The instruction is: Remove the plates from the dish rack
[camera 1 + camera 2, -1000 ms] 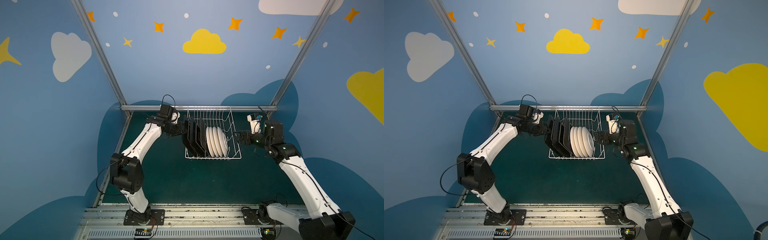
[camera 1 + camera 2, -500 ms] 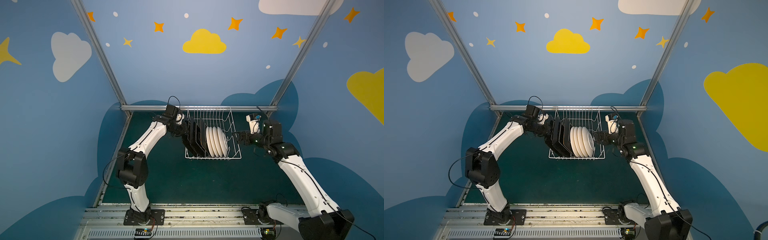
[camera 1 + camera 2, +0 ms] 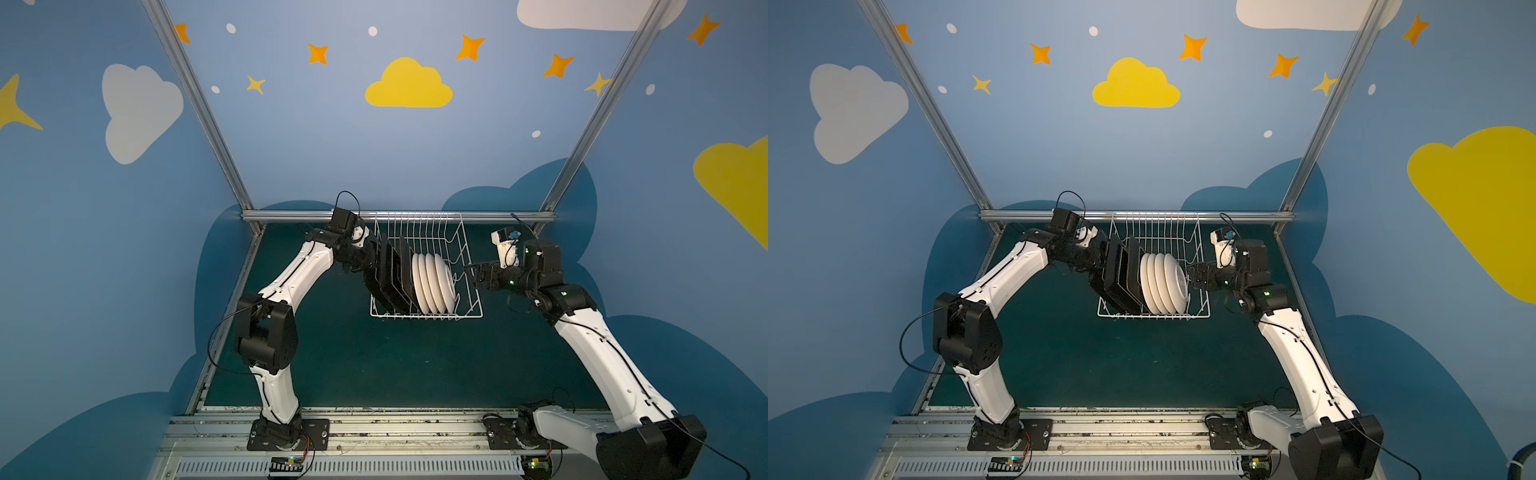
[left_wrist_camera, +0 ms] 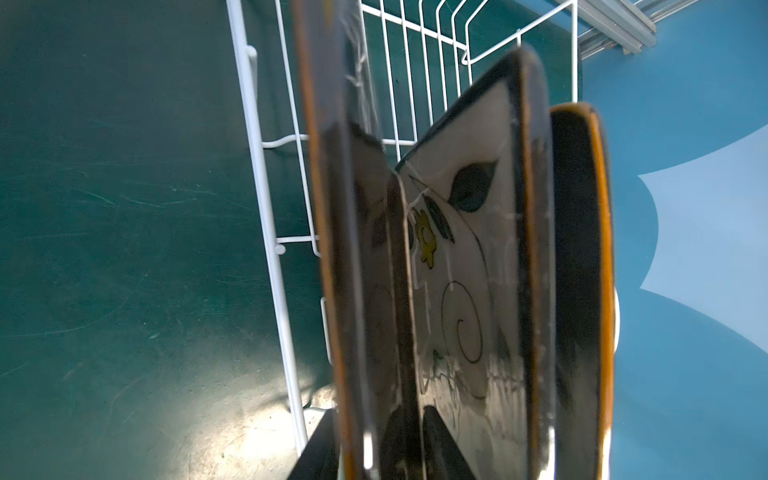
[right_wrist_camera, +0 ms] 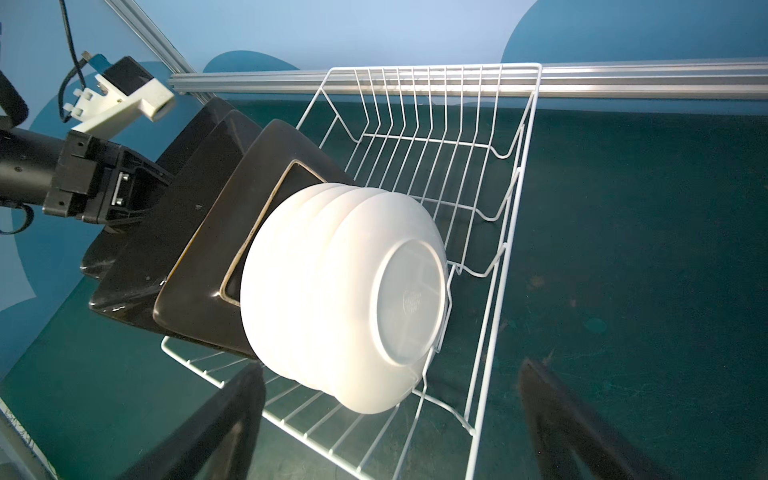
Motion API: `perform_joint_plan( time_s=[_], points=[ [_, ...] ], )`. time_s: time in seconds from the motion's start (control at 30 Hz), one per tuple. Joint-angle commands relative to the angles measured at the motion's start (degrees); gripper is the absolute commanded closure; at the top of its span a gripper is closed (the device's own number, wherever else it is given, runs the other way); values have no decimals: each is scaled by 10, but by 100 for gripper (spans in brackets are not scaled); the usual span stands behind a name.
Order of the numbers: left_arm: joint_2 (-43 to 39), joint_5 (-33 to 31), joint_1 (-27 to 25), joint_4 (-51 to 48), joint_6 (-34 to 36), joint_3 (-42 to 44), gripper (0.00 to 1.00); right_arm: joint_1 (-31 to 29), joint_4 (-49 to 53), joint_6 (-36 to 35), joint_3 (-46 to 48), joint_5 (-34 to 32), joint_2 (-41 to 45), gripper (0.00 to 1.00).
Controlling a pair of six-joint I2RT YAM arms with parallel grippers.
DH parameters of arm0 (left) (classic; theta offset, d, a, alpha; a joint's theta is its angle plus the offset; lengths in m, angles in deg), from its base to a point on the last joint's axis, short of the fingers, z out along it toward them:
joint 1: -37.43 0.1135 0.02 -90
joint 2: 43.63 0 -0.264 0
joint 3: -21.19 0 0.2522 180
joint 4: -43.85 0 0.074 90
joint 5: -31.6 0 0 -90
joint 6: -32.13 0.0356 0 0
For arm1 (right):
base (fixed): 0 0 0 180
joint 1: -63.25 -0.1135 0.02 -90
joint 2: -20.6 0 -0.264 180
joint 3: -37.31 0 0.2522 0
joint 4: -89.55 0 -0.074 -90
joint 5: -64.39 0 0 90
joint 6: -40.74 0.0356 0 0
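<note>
Your left gripper (image 5: 145, 191) straddles the outermost square plate (image 4: 338, 249) at its rim. Clamped or not, you cannot tell. Only the left wrist view shows the next plate (image 4: 465, 257) with its floral face. All plates stand in the rack (image 3: 426, 316). Your right gripper (image 5: 395, 436) gapes empty, facing the round plates (image 5: 332, 291).

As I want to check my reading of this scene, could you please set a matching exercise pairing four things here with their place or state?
Things:
A. square plates
B. round plates
C. left claw
D. right claw

Places or states:
1. open and empty, just outside the dish rack
2. white, four in a row, mid-rack
3. astride the outermost square plate's rim
4. black-backed, at the rack's end nearest the left claw

Pairs: A-4, B-2, C-3, D-1.
</note>
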State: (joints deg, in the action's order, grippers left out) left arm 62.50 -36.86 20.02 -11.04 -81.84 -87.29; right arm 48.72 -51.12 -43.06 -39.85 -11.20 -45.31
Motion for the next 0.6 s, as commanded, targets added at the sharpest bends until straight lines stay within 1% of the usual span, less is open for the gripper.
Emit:
perform_joint_plan(
  time_s=[0.0, 0.33, 0.4, 0.57],
  points=[
    [23, 0, -5, -17, 2, 7, 67, -4, 3, 1, -1, -1, -1, 5],
    [24, 13, -6, -12, -4, 9, 69, -4, -6, 7, -1, 0, -6, 5],
    [27, 24, -6, -9, -4, 9, 70, -4, -13, 10, 0, 0, -4, 5],
    [31, 36, -6, -10, -6, 5, 76, -4, -10, 11, -1, 0, -2, 5]
  ],
)
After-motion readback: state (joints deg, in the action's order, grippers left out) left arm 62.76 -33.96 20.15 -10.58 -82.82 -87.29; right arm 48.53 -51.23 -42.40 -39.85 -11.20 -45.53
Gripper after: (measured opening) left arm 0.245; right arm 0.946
